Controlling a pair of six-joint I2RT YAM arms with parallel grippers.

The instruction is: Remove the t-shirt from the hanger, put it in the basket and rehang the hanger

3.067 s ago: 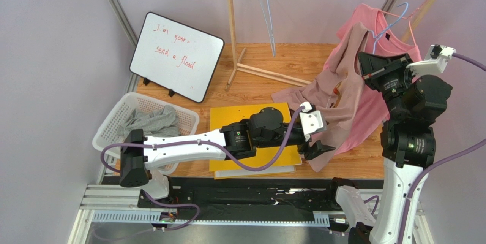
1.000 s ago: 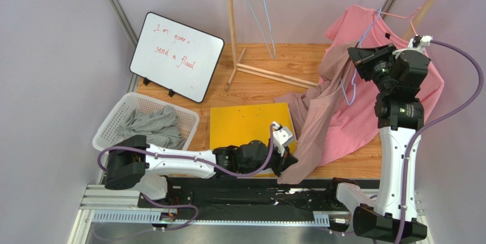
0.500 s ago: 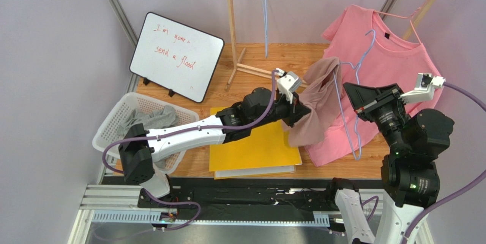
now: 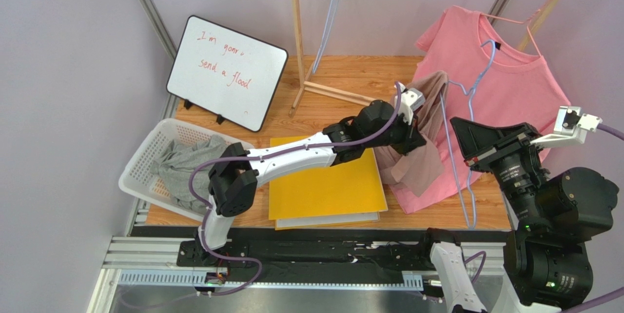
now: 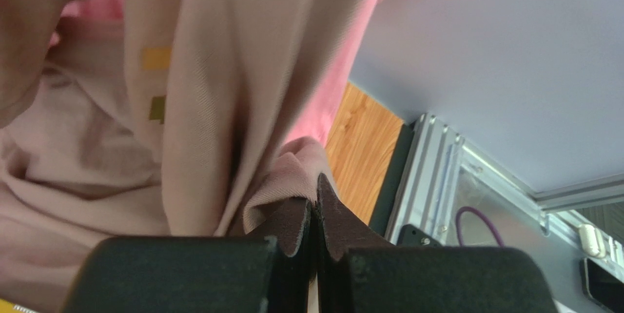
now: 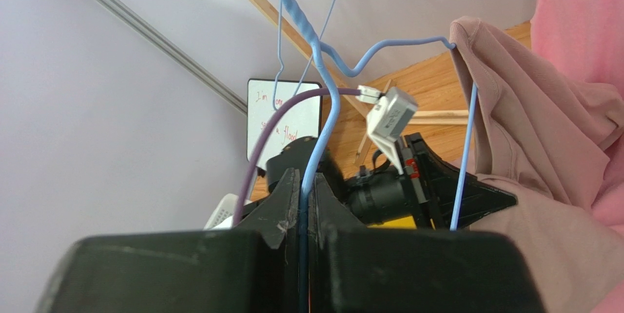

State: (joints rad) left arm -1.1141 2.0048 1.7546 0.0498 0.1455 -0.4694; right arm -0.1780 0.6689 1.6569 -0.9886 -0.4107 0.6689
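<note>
Left tool [image 5: 316, 189] clamped shut on mauve t-shirt [image 4: 421, 156]; right tool [image 6: 306, 181] clamped on blue hanger [image 6: 316, 48]. T-shirt hangs at 2 o'clock, one corner hooked on the hanger arm, overlapping the pink shirt [image 4: 505, 86] behind. Yellow board [image 4: 322, 181] at centre, basket [image 4: 143, 163] at 9, whiteboard [image 4: 227, 72] at 11.

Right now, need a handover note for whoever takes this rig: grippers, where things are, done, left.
Left gripper: shut on a fold of the beige t-shirt.
Right gripper: shut on the blue hanger, held up in the air.
Done: most of the shirt is off the hanger and hangs bunched from the left gripper.
Left: one hanger end is still tucked into the shirt's top edge. Pull the two apart.
A pink shirt hangs behind them.
</note>
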